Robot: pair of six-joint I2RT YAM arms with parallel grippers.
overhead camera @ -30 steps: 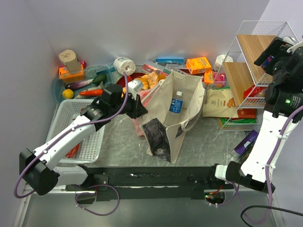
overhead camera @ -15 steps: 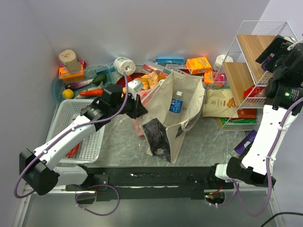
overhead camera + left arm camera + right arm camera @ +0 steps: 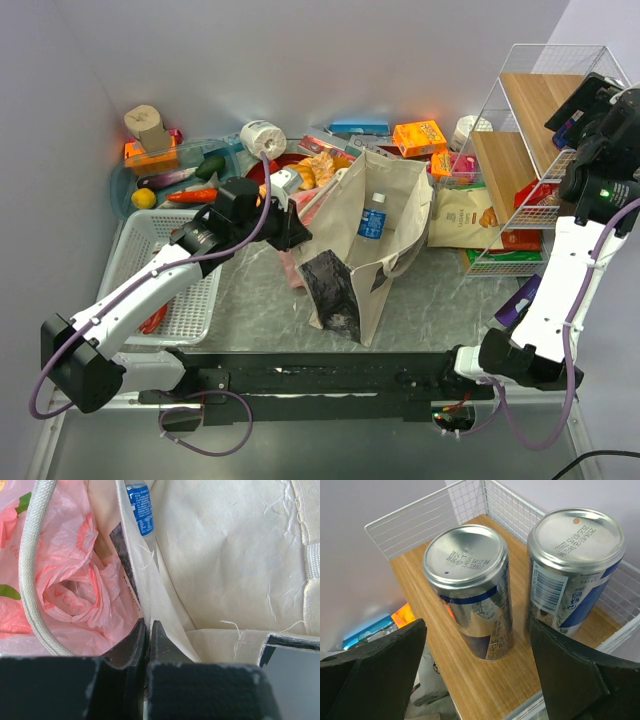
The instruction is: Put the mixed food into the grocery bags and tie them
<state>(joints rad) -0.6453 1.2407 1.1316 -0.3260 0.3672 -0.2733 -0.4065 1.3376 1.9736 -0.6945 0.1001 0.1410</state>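
The beige canvas tote (image 3: pixel 385 225) stands open mid-table with a blue-labelled bottle (image 3: pixel 372 217) inside. My left gripper (image 3: pixel 290 228) is shut on the tote's left rim; in the left wrist view its jaws (image 3: pixel 148 625) pinch the thin cream fabric (image 3: pixel 225 555). The pink plastic bag (image 3: pixel 70 595) is crumpled just left of them, and the bottle (image 3: pixel 140 507) shows above. My right gripper (image 3: pixel 477 640) hangs open over the wooden shelf, straddling the left of two blue-labelled cans (image 3: pixel 470 587), with the other can (image 3: pixel 572 565) beside the right finger. Lemon (image 3: pixel 144 198), red pepper (image 3: pixel 192 196) and cucumber (image 3: pixel 210 165) lie far left.
A white wire rack (image 3: pixel 530 150) with wooden shelves stands at the right, my right gripper (image 3: pixel 600 110) above it. A white basket (image 3: pixel 150 250) sits under the left arm. Breads (image 3: pixel 320 168), an orange box (image 3: pixel 419 136) and a paper roll (image 3: pixel 262 138) crowd the back.
The right arm has shifted slightly to the right above the rack. The left arm and the tote have stayed still.
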